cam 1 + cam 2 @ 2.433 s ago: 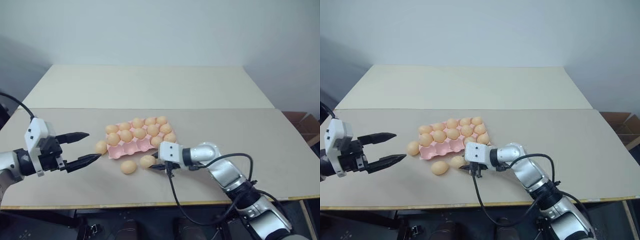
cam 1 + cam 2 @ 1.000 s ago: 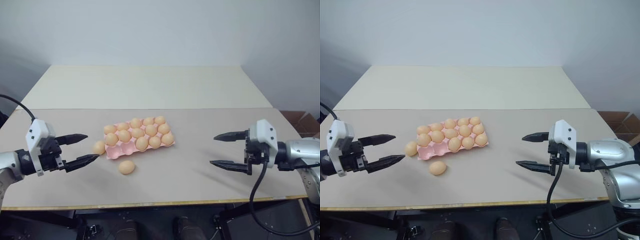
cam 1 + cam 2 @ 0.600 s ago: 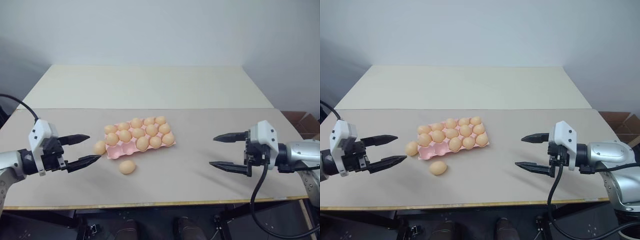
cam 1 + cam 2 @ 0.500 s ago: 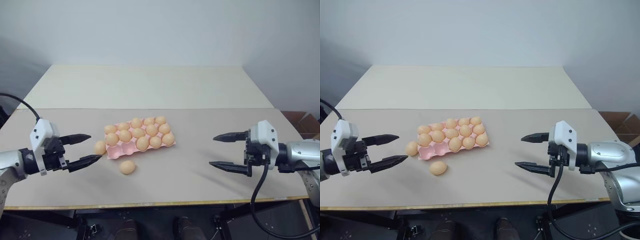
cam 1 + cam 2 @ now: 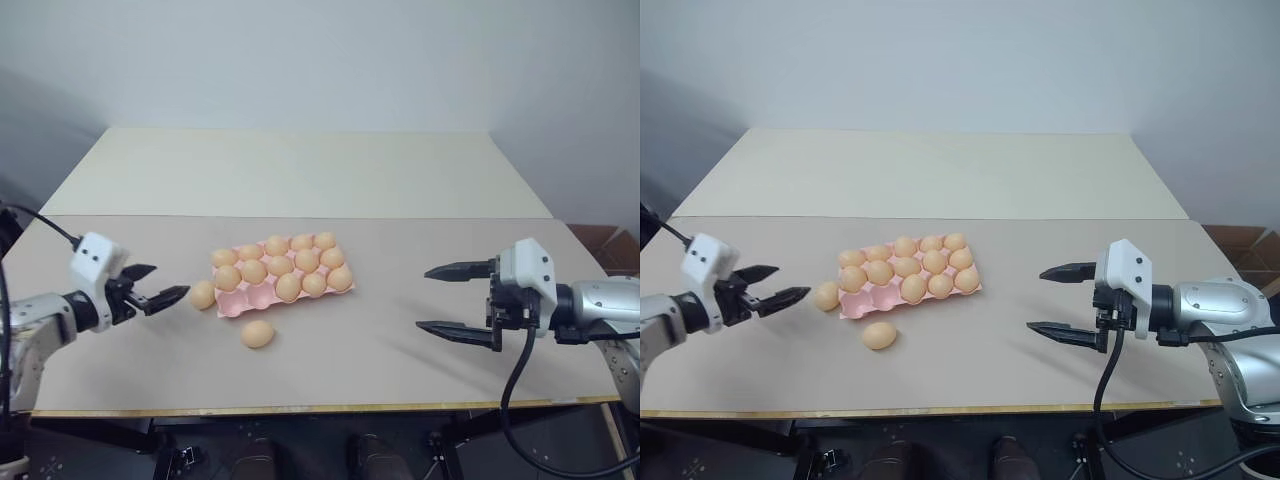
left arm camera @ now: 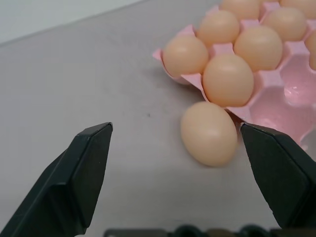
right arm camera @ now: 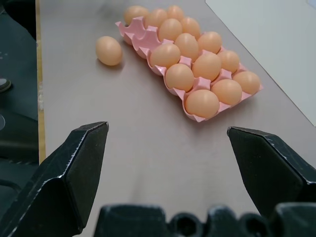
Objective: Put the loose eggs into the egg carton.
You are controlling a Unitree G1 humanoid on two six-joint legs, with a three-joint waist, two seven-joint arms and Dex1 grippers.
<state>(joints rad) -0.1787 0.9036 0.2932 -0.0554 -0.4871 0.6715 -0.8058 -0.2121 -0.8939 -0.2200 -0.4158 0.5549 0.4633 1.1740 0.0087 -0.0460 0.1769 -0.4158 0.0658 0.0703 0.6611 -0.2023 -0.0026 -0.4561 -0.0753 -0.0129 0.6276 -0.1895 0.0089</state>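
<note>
So the egg carton (image 5: 285, 277) sits a little left of the middle of the grey table (image 5: 380, 330), a flat pink tray turned slightly askew, with most of its cups filled with tan-orange eggs and a couple of cups along its near-left part showing bare pink. Two loose eggs lie outside it: one egg (image 5: 203, 294) rests just at the tray's 9 o'clock edge, so close that from the left wrist view it looks to be touching the rim or nearly so, and the other egg (image 5: 257, 334) lies on the bare table at about 7 o'clock from the tray, a little apart from it. Out at 9 o'clock from the carton, the left gripper (image 5: 163, 294) hangs low over the table with its two black fingers spread wide and nothing between them, their tips pointing at the nearer loose egg and stopping just short of it. Well away at the tray's 3 o'clock, the right gripper (image 5: 445, 300) hovers above the table, fingers likewise splayed wide and empty, pointing back toward the carton. Beyond the grey surface, at 12 o'clock, a paler cream table (image 5: 290, 170) runs up to the wall.
</note>
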